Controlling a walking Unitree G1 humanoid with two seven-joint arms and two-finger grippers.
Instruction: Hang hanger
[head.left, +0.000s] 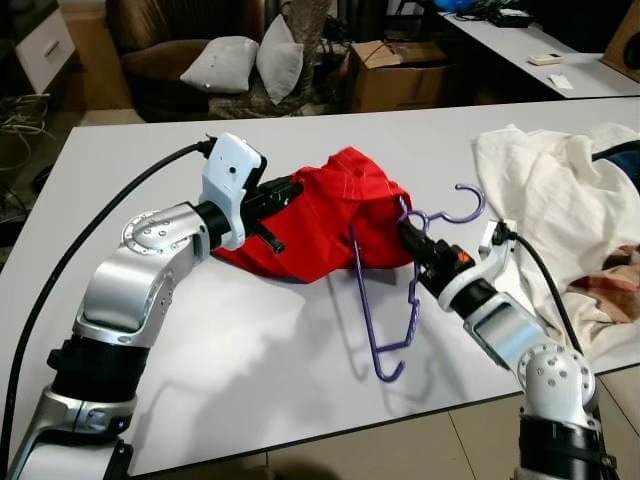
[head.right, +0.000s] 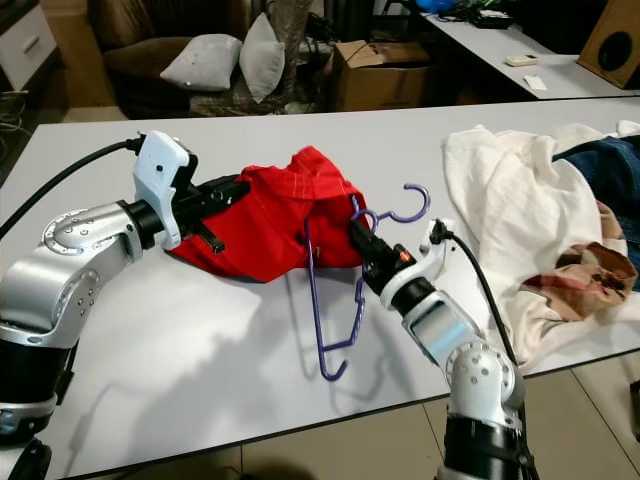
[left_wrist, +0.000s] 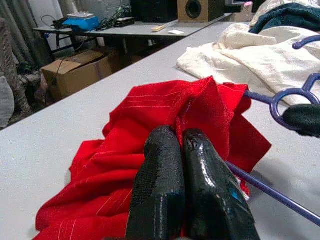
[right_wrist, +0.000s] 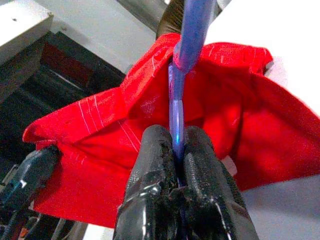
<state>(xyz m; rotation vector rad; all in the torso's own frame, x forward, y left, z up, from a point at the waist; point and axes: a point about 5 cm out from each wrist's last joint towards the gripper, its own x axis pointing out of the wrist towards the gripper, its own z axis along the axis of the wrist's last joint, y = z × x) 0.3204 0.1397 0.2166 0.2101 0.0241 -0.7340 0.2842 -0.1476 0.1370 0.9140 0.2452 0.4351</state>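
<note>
A purple wire hanger (head.left: 384, 378) lies partly on the white table (head.left: 250, 350), its hook (head.left: 478, 205) pointing to the right. Its upper part is tucked into a red garment (head.left: 335, 215) bunched at the table's middle. My right gripper (head.left: 408, 232) is shut on the hanger's neck just below the hook; the right wrist view has the purple wire (right_wrist: 192, 30) pinched between the fingers (right_wrist: 152, 160), with red cloth behind. From the left, my left gripper (head.left: 288, 192) is shut on the garment's edge, its fingers (left_wrist: 160, 165) pressed together against the cloth.
A heap of white and other clothes (head.left: 560, 200) covers the table's right end. Beyond the table stand a cardboard box (head.left: 395, 75), an armchair with grey pillows (head.left: 225, 62) and a second table (head.left: 540, 55). The table's near edge runs close to my body.
</note>
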